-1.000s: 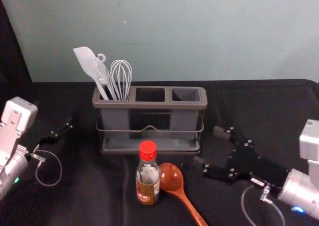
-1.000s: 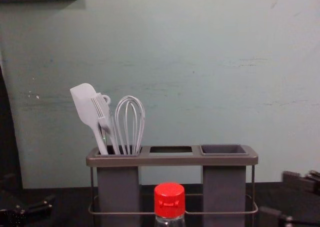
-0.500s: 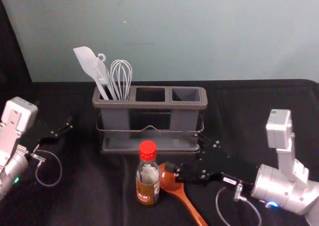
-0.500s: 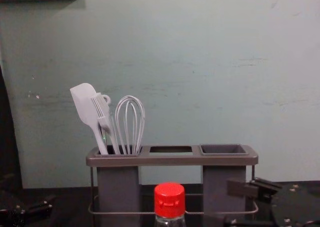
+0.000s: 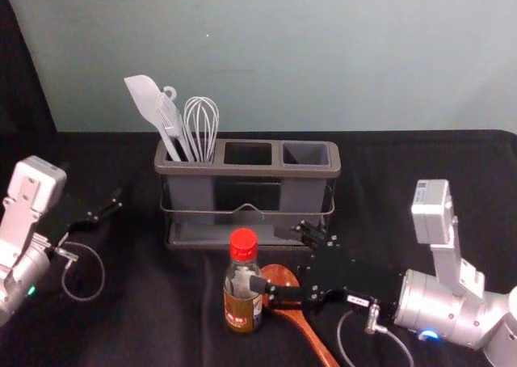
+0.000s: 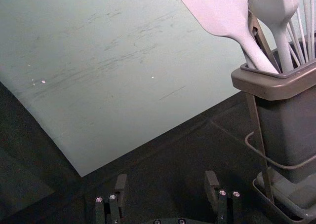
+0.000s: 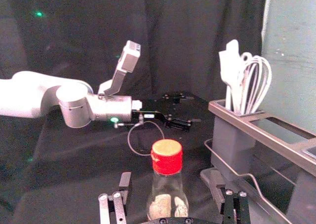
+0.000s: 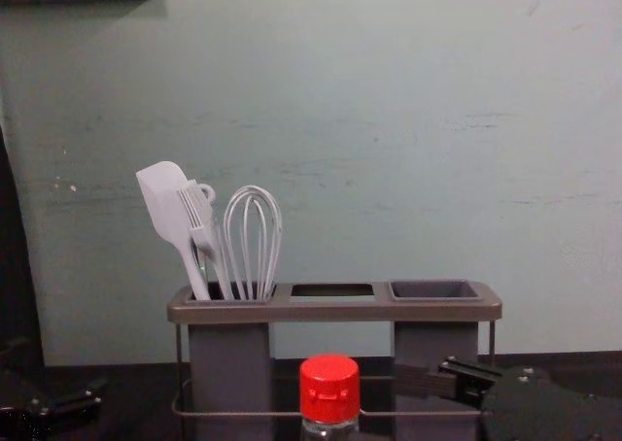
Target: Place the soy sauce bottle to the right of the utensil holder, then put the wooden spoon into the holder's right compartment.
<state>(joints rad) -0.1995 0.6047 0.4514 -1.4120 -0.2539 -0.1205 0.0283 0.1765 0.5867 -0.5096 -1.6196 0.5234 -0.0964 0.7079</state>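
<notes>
The soy sauce bottle (image 5: 242,294), red-capped, stands upright in front of the grey utensil holder (image 5: 249,171). Close on its right lies the wooden spoon (image 5: 311,337), its bowl toward the holder and partly behind a finger. My right gripper (image 5: 270,259) reaches in from the right, low beside the bottle. In the right wrist view the same gripper (image 7: 171,180) is open, with the bottle (image 7: 167,184) showing between its fingers, not clasped. My left gripper (image 5: 105,208) is parked at the left; in its wrist view the left gripper (image 6: 166,179) is open and empty.
A white spatula (image 5: 145,100), a brush and a whisk (image 5: 200,124) stand in the holder's left compartment. The middle opening and right compartment (image 5: 305,153) hold no utensils. The holder's wire rail (image 5: 246,208) runs along its front, close to the right gripper's far finger.
My right gripper has moved left from the right side, over the spoon and up to the bottle. The bottle and spoon stay in place, and the left arm has kept its pose.
</notes>
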